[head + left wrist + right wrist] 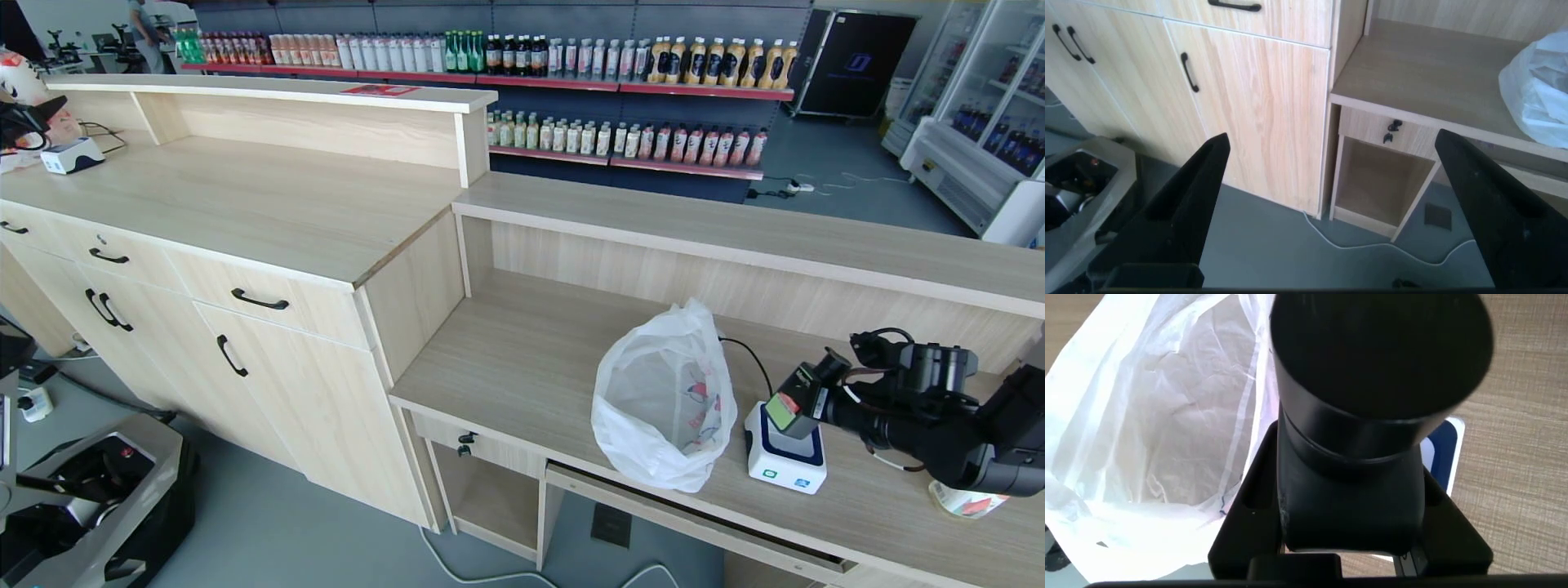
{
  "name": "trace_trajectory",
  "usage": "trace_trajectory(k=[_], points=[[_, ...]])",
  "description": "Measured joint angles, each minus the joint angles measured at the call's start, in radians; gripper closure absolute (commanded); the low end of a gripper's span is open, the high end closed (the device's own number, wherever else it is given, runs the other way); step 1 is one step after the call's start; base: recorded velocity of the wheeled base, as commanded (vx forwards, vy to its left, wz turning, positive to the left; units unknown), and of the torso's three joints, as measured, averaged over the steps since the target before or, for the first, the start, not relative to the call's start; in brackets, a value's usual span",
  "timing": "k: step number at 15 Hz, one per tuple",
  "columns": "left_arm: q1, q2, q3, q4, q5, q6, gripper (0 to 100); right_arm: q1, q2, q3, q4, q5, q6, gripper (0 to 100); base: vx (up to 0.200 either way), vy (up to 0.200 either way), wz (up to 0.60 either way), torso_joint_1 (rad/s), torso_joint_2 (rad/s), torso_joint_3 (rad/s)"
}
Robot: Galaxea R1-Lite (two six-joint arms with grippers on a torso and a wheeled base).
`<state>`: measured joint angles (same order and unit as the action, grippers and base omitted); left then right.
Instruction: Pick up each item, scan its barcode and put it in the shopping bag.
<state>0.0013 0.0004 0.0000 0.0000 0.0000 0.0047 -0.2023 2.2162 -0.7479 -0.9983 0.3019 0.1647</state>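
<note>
Dark item (793,406) in right jaws, over scanner (785,461), beside bag (645,433)

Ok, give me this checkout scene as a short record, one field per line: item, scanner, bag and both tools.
item: dark cylinder with a green and red label, held over the scanner
scanner: white box on the counter, close beside the bag
bag: white plastic, upright, mouth open
right tool: shut on the item
left tool: open, empty, over the floor by the cabinet
</note>
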Motion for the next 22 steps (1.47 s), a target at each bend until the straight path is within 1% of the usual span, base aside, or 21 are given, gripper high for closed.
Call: trace_trajectory(k=[5,7,9,11,12,14,15,16,18,19,22], points=[[0.000,0.000,0.000,0.000,0.000,0.000,0,0.000,-0.017,-0.004,0.004,-0.004,-0.022,100,0.000,0.000,0.00,0.000,0.00,0.000],[0.000,0.000,0.000,0.000,0.000,0.000,0,0.000,-0.073,0.023,0.010,-0.006,-0.156,100,0.000,0.000,0.00,0.000,0.00,0.000],[0.000,0.000,0.000,0.000,0.000,0.000,0,-0.017,-0.171,0.116,0.009,-0.008,-0.348,100,0.000,0.000,0.00,0.000,0.00,0.000],[0.000,0.000,0.000,0.000,0.000,0.000,0,-0.066,-0.297,0.205,0.026,-0.011,-0.525,100,0.000,0.000,0.00,0.000,0.00,0.000],[0.000,0.000,0.000,0.000,0.000,0.000,0,-0.100,-0.374,0.235,0.041,-0.013,-0.591,100,0.000,0.000,0.00,0.000,0.00,0.000],[0.000,0.000,0.000,0.000,0.000,0.000,0,-0.159,-0.507,0.272,0.059,-0.015,-0.695,100,0.000,0.000,0.00,0.000,0.00,0.000],[0.000,0.000,0.000,0.000,0.000,0.000,0,-0.190,-0.565,0.285,0.060,-0.014,-0.777,100,0.000,0.000,0.60,0.002,0.01,0.002],[0.000,0.000,0.000,0.000,0.000,0.000,0,-0.216,-0.604,0.293,0.049,-0.008,-0.817,100,0.000,0.000,0.60,0.002,0.00,-0.002],[0.000,0.000,0.000,0.000,0.000,0.000,0,-0.226,-0.647,0.299,0.012,-0.015,-0.831,100,0.000,0.000,0.60,0.000,0.00,0.005],[0.000,0.000,0.000,0.000,0.000,0.000,0,-0.212,-0.657,0.298,-0.001,-0.042,-0.822,100,0.000,0.000,0.60,0.002,0.01,0.007],[0.000,0.000,0.000,0.000,0.000,0.000,0,-0.103,-0.626,0.264,-0.051,-0.194,-0.727,100,0.000,0.000,0.60,0.001,0.00,0.002]])
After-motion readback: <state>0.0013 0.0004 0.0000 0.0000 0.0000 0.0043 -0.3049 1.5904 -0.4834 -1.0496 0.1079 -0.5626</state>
